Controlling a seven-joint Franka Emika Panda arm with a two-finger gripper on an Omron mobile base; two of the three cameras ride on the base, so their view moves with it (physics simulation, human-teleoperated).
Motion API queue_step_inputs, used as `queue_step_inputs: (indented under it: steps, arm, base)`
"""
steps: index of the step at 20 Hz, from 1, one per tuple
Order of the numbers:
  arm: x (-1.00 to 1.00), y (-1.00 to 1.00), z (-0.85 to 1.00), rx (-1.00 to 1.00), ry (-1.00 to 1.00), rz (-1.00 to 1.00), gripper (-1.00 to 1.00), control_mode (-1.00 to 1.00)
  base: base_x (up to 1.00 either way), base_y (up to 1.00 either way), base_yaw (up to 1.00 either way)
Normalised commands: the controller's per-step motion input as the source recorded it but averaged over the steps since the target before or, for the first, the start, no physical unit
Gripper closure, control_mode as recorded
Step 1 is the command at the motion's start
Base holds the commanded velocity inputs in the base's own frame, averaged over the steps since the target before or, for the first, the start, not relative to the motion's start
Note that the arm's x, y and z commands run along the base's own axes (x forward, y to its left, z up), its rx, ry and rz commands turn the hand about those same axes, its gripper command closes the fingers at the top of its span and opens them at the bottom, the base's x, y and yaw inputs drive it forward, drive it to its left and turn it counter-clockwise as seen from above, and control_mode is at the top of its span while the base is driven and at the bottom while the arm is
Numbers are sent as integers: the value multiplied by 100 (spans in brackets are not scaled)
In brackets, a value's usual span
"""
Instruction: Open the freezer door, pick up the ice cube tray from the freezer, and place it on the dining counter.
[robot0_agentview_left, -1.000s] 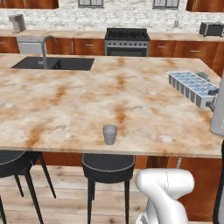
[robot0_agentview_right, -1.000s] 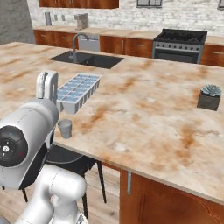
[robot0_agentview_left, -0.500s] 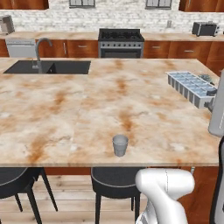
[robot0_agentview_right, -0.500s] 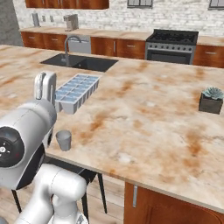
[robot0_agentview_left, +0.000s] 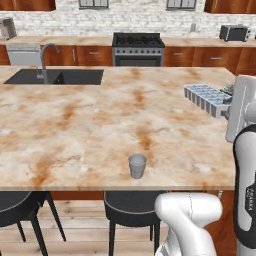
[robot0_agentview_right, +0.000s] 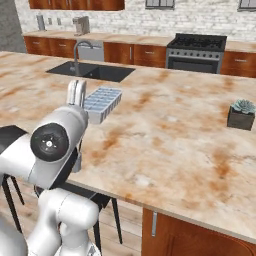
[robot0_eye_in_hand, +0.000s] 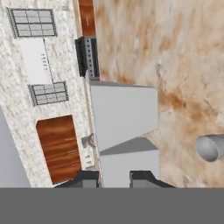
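Note:
My gripper (robot0_eye_in_hand: 114, 177) is shut on the ice cube tray (robot0_agentview_left: 207, 98), a pale blue-white tray with two rows of square cells. It is held level a little above the dining counter (robot0_agentview_left: 90, 125), over the counter's right part. From the right base the ice cube tray (robot0_agentview_right: 102, 103) juts out past my arm toward the middle of the dining counter (robot0_agentview_right: 175, 140). In the hand view the ice cube tray (robot0_eye_in_hand: 124, 131) shows its pale side between the two dark fingertips (robot0_eye_in_hand: 87, 178), with the dining counter (robot0_eye_in_hand: 175, 52) beyond.
A small grey cup (robot0_agentview_left: 137, 166) stands near the counter's front edge, cup (robot0_eye_in_hand: 210, 147) off to one side of the tray. A sink (robot0_agentview_left: 55, 76) is set in the far left. A potted plant (robot0_agentview_right: 241, 114), stove (robot0_agentview_left: 138, 48) and dark stools (robot0_agentview_left: 132, 207) surround it.
The whole scene has barely shifted in the left base view and in the right one: the arm has moved, carrying the tray. The tray stays in the gripper.

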Motion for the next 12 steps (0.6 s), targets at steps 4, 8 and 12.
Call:
queue_step_inputs:
  steps: [4, 8, 12]
  arm:
    - [98, -8, -74, 0, 7, 9, 100, -100]
    - [99, -15, -62, 0, 10, 13, 100, -100]
    - [92, -22, -64, 0, 11, 14, 100, -100]
  base:
    - [0, 0, 0]
    - [0, 0, 0]
    - [0, 0, 0]
